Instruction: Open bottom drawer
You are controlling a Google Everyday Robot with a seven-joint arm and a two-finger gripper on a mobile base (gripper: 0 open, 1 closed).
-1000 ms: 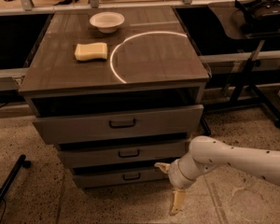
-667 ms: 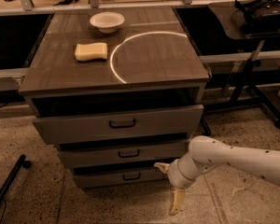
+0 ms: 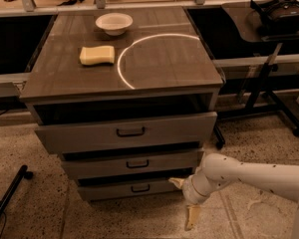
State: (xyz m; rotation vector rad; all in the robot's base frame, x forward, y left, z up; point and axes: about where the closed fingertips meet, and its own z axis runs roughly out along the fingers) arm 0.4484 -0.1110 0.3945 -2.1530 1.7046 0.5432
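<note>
Reaches in from the right on a white arm (image 3: 251, 176), low above the speckled floor (image 3: 45, 203). Ends in the gripper (image 3: 184, 200), just off the right end of the bottom drawer (image 3: 107, 191), at the foot of the grey cabinet (image 3: 164, 66). Shows the two fingers spread wide apart: one (image 3: 177, 182) pointing left at the drawer's right corner, the other pointing down at the floor. Clamps nothing, carries nothing. Cannot tell whether the upper fingertip touches the drawer front or stops just beside it. Stands well apart from the small dark bar handle (image 3: 140, 188) at mid-front.

Finds the bottom drawer lowest of three, the slimmest front, under the middle drawer (image 3: 99, 167) and the tall top drawer (image 3: 79, 136). Leaves a dark gap above each front; cannot tell how far out the bottom one sits.

On the cabinet top: a white bowl (image 3: 114, 22) at the back, a yellow sponge (image 3: 97, 55) in front of it to the left, a bright white arc (image 3: 123, 59) curving across the surface to the right of both.

Against a second ago: the gripper is lower. Same wide spread of the fingers, still beside the drawer's right end, the arm shifted down and slightly sideways. Bottom drawer front where it was. Bowl and sponge unmoved.
</note>
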